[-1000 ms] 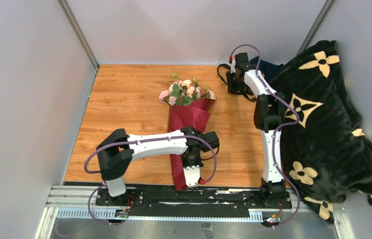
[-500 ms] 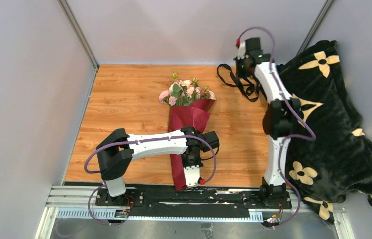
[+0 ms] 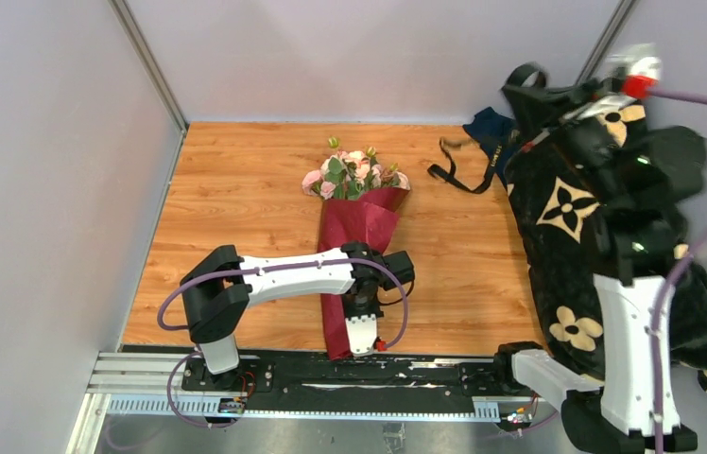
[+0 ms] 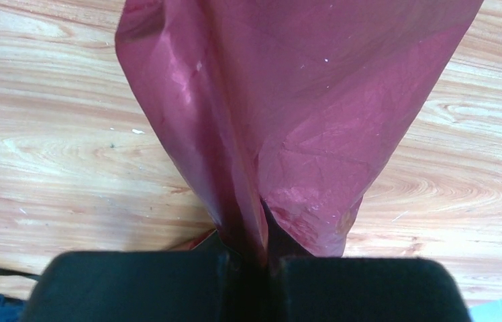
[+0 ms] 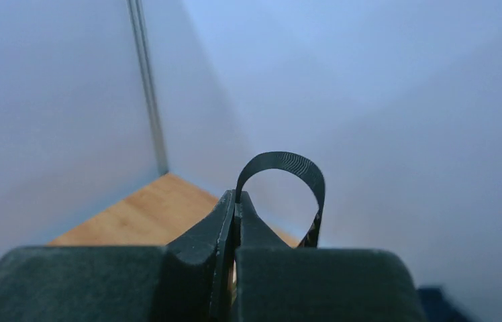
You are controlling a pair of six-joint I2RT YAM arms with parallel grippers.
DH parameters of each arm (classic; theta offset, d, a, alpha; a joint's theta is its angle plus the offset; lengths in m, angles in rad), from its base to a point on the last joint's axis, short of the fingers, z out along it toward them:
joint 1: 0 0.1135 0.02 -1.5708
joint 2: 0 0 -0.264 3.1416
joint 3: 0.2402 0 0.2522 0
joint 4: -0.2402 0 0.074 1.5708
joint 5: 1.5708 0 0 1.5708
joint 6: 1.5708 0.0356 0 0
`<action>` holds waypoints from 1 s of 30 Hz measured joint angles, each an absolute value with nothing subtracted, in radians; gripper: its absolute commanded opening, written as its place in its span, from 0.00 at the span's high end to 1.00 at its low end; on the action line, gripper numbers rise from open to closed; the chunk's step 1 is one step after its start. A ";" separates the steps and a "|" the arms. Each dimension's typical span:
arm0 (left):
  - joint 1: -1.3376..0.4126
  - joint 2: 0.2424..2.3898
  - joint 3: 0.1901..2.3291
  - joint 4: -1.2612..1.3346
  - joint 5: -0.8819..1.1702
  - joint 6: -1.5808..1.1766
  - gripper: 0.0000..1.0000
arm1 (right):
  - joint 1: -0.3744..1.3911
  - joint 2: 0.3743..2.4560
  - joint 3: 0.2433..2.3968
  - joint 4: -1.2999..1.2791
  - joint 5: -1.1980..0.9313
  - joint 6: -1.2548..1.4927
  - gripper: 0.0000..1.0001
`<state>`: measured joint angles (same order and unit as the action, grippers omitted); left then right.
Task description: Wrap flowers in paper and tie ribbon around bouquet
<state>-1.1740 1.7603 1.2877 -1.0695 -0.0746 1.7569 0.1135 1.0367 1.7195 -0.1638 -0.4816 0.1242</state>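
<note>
The bouquet lies mid-table: pink and cream flowers [image 3: 354, 175] stick out of a dark red paper [image 3: 361, 227] cone. My left gripper [image 3: 361, 317] is shut on the narrow lower end of that cone, and in the left wrist view the paper [image 4: 288, 100] fans out from between the closed left gripper [image 4: 252, 251]. My right gripper [image 3: 534, 90] is raised high over the back right, shut on the black ribbon [image 3: 482, 161], which hangs down to the table. Seen from the right wrist, the ribbon [image 5: 288, 164] loops above the closed right gripper [image 5: 235, 201].
A black blanket with cream flower motifs [image 3: 567, 213] is heaped along the right side, under the raised right arm. A dark navy cloth [image 3: 490, 125] lies at the back beside it. Grey walls close in the wooden table [image 3: 236, 208] on three sides.
The right gripper closed on the ribbon at the back of the table and lifted it high toward the right, pulling the ribbon off the wood. The left arm and bouquet stayed put.
</note>
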 measured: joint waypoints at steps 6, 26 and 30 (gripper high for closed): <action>-1.174 1.745 1.261 -1.068 -0.083 1.770 1.00 | 0.123 1.080 1.296 -0.206 -0.522 0.315 1.00; -1.174 1.727 1.240 -1.068 -0.097 1.785 1.00 | 0.488 1.319 1.059 -0.623 -0.386 0.393 0.18; -1.174 1.724 1.233 -1.068 -0.098 1.785 1.00 | 0.488 1.343 1.056 -0.521 -0.494 0.429 0.17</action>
